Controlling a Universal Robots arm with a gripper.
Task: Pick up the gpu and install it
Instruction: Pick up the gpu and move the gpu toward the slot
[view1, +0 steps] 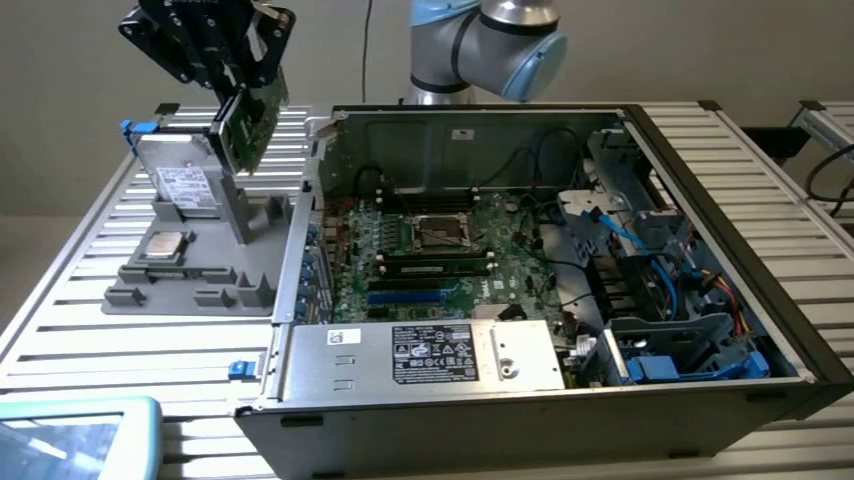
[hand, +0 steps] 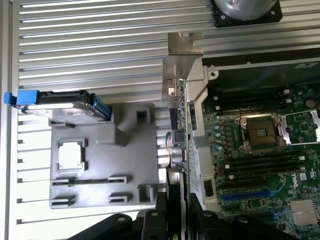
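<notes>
Gripper (view1: 247, 88) raised high over the slatted table (view1: 74, 310), fingers (hand: 161, 217) clamped on the two faces of the gpu (view1: 256, 125). Card hung beneath the fingers, tilted: green board in the exterior view, edge-on in the wrist view, with the silver end bracket (hand: 183, 55) at the end farthest from the grip. Lower edge of the card apparently clear of everything beneath, the gap to the grey upright post (view1: 244, 205) just below hard to judge.

Directly under the gripper: grey fixture tray (view1: 187, 275), flat on the table. On that tray, just beside the hanging card: silver drive (view1: 183, 185) with blue tabs, propped on edge. Farther along: square processor chip (view1: 167, 245) seated in a recess.

Beyond the tray, lower than the gripper and to the exterior view's right of it: open computer case (view1: 534, 430), motherboard (view1: 461, 255) exposed. On the board: processor socket (view1: 441, 232), memory slots (hand: 260, 165), blue expansion slot (hand: 247, 194), all well apart from the card. Along the case's near wall: silver power supply (view1: 427, 355). Behind the case: pale blue and grey joint of the arm (view1: 487, 45).
</notes>
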